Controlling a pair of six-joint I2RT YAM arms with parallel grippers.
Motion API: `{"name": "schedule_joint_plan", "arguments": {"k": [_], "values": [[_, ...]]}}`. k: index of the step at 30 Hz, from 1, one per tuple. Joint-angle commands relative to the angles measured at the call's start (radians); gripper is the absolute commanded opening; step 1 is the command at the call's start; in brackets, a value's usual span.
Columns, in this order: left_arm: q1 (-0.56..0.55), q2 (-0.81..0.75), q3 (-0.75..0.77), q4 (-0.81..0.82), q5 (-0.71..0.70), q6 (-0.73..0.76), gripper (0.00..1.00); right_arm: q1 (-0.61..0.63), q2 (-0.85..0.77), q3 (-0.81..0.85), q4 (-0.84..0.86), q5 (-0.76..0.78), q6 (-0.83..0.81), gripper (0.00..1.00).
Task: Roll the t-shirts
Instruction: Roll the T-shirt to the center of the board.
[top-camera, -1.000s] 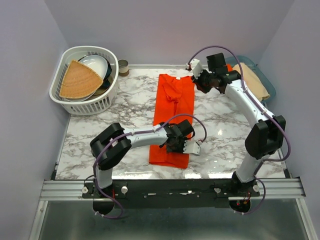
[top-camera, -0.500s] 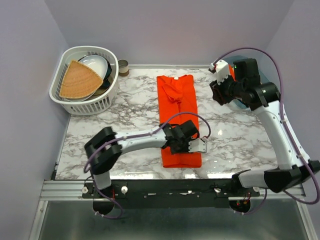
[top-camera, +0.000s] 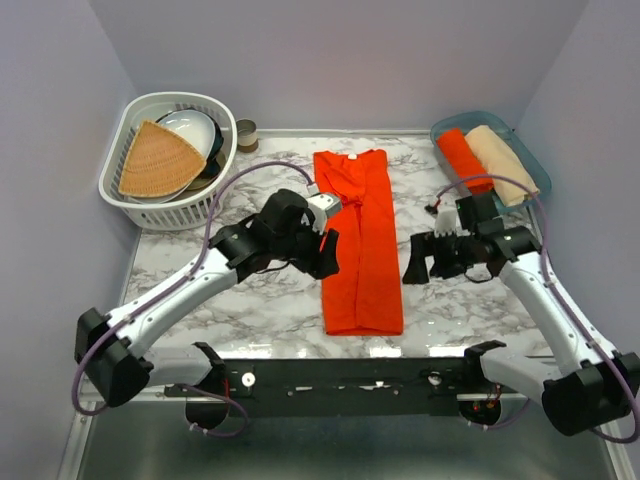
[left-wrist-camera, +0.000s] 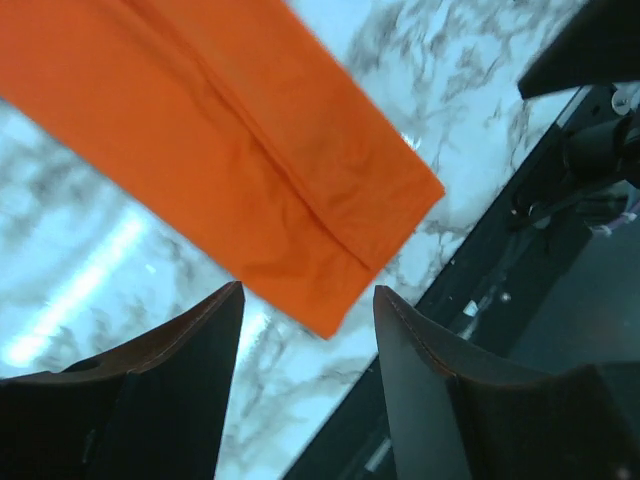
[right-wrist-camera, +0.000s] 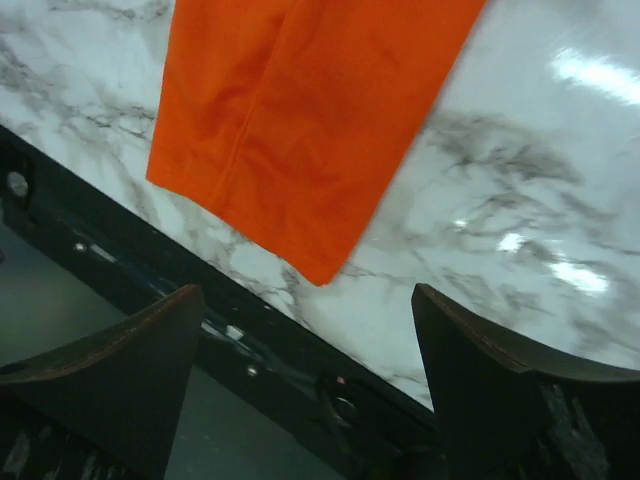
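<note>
The left arm (top-camera: 170, 300) stretches forward and inward from its base. Its wrist is bent so the left gripper (top-camera: 326, 253) tips downward and toward its partner. The jaws stand apart, with the two dark fingers (left-wrist-camera: 170, 390) showing a clear gap between them. The right arm (top-camera: 545, 300) also angles inward with its forearm low. The right gripper (top-camera: 426, 264) faces the left gripper across a gap, its jaws spread wider and its fingers (right-wrist-camera: 110, 380) set far to either side.

the marble table (top-camera: 250, 300) before me carries a long folded t-shirt (top-camera: 362, 240) mid-table, a white basket (top-camera: 190, 212) far left, and a blue bin (top-camera: 482, 114) far right.
</note>
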Motion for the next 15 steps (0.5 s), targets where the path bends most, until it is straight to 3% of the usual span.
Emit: {"name": "schedule_joint_plan", "arguments": {"k": [1, 3, 6, 15], "values": [[0.073, 0.098, -0.246, 0.126, 0.224, -0.362, 0.63, -0.018, 0.031, -0.315, 0.097, -0.272, 0.253, 0.88], [0.073, 0.112, -0.351, 0.234, 0.289, -0.467, 0.63, -0.035, 0.041, -0.435, 0.19, -0.314, 0.325, 0.79], [0.075, 0.144, -0.458, 0.313, 0.315, -0.572, 0.63, -0.037, 0.065, -0.524, 0.275, -0.345, 0.394, 0.74], [0.073, 0.213, -0.635, 0.505, 0.357, -0.744, 0.63, -0.035, 0.235, -0.601, 0.421, -0.288, 0.534, 0.69]]}}
